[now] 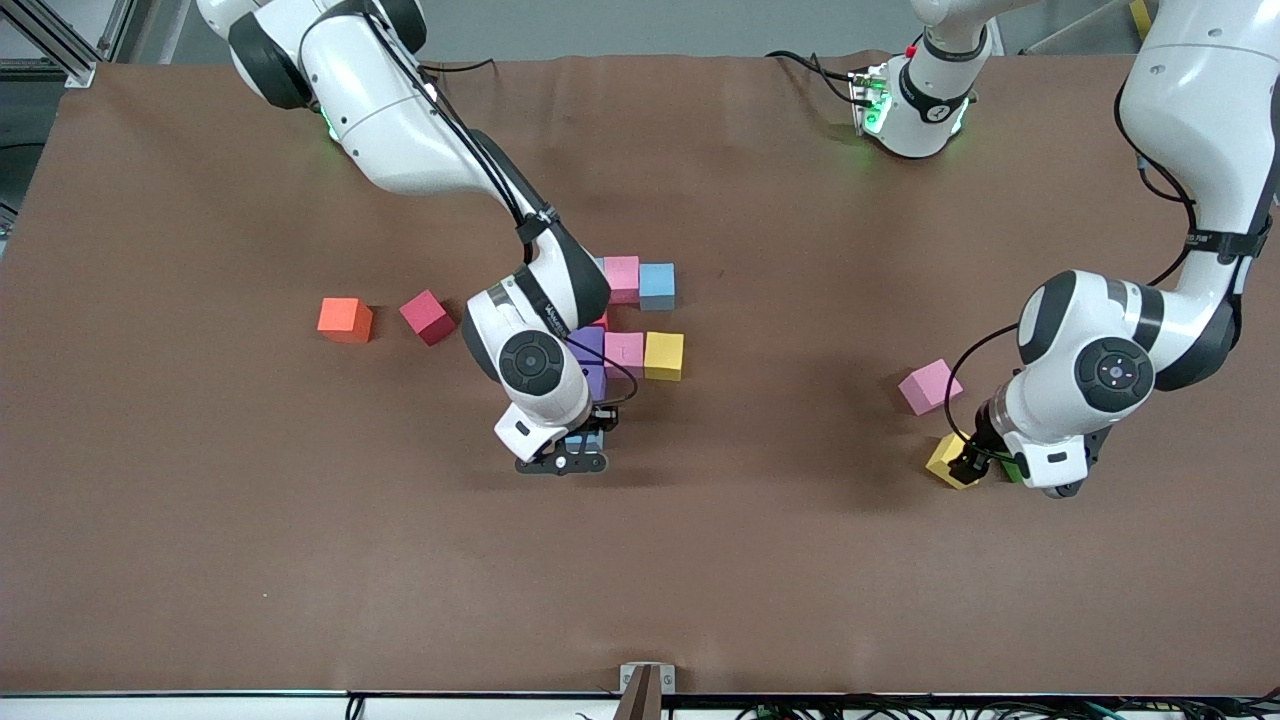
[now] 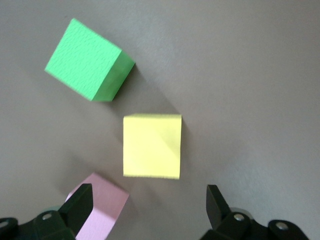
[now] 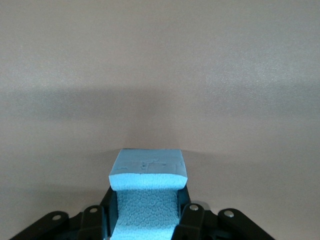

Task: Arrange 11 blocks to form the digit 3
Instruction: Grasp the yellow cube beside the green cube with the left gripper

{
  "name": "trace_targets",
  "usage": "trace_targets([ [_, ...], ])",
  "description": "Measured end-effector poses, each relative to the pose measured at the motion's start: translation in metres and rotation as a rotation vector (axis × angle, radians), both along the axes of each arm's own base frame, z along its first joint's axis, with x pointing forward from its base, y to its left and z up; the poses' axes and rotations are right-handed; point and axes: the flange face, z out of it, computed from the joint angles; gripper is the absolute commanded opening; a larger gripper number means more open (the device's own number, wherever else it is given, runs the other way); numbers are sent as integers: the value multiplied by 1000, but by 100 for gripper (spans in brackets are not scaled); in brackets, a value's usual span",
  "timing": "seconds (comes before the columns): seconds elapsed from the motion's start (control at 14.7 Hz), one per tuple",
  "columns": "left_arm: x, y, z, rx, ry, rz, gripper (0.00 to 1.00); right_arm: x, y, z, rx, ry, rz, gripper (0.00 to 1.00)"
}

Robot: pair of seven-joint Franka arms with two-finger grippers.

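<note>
Your right gripper (image 1: pixel 585 442) is clamping a light blue block (image 3: pixel 147 192) between its fingers, low over the table (image 1: pixel 200 560), just on the front-camera side of the purple blocks (image 1: pixel 588 352). In the right wrist view the foam is bulging slightly under the squeeze.

Your left gripper (image 2: pixel 147 207) is hanging with its fingers spread wide and holding nothing, over the loose yellow block (image 2: pixel 152 146) toward the left arm's end of the table. That yellow block is sitting between a green block (image 2: pixel 87 59) and a loose pink block (image 2: pixel 100 207), close to both but touching neither, as the left wrist view shows.

The partly built figure is lying near the middle of the table. You are seeing a pink block (image 1: pixel 621 277) and a light blue block (image 1: pixel 657 285) touching side by side in its row farthest from the front camera. Nearer the camera, a purple block, another pink block (image 1: pixel 625 352) and a yellow block (image 1: pixel 664 356) are forming a row. The right arm is covering part of the figure, so you cannot tell what else is in it.

Toward the right arm's end, a red block (image 1: pixel 428 316) and an orange block (image 1: pixel 345 320) are resting near each other, apart from the figure.
</note>
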Motion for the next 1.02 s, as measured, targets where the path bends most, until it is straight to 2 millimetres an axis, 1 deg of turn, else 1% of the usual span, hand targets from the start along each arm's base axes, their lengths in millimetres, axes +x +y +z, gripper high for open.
trace_targets([
  [0.14,3,5,-15,-7,-17,-14,100,-1,1,0,-8,-3,4,0],
  [0.27,6,11,-24,-14,-34,-17,100,-3,2,0,-14,-3,6,0],
  [0.48,8,19,-32,-16,-48,-27,100,-4,2,0,-17,-1,7,0],
  [0.75,9,24,-45,-20,-57,-33,100,-5,3,-1,-23,3,12,0],
  [1.02,4,32,-58,-15,-53,-41,100,-8,7,-1,-33,3,23,0],
])
